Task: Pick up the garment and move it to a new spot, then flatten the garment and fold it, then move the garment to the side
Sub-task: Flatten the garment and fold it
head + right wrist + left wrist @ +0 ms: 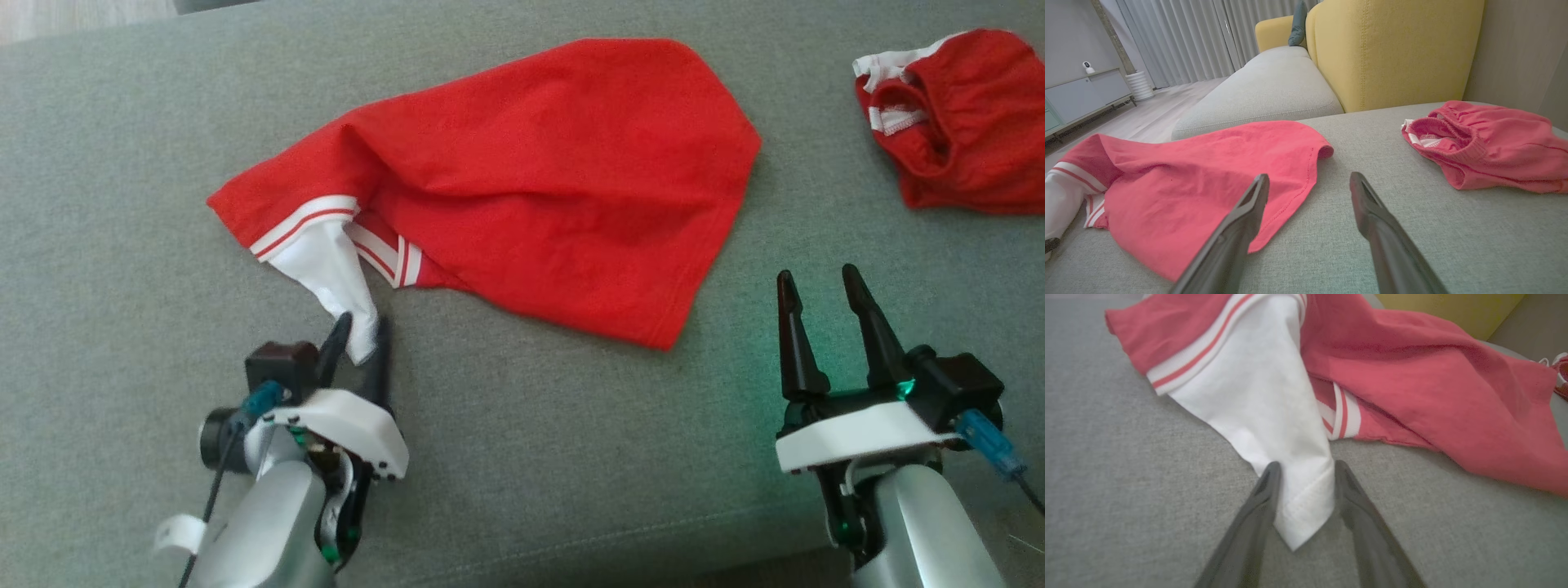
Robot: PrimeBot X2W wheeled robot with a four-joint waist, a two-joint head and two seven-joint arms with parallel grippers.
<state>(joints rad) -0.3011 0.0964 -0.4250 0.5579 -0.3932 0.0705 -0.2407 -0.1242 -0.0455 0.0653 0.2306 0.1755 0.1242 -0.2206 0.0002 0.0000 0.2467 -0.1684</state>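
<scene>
Right gripper (1309, 177) fingers spread over grey cushion (1412, 228) — red garment (1208, 171) lying rumpled, crumpled red shorts (1490, 143) well apart.

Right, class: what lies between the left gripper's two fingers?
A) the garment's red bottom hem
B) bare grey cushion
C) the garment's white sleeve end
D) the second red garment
C: the white sleeve end of the red garment lies between the left gripper fingers.

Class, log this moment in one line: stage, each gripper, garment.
stage: flatten | left gripper: closing on white sleeve of red shirt | right gripper: open, free | red shorts: far right, untouched
</scene>
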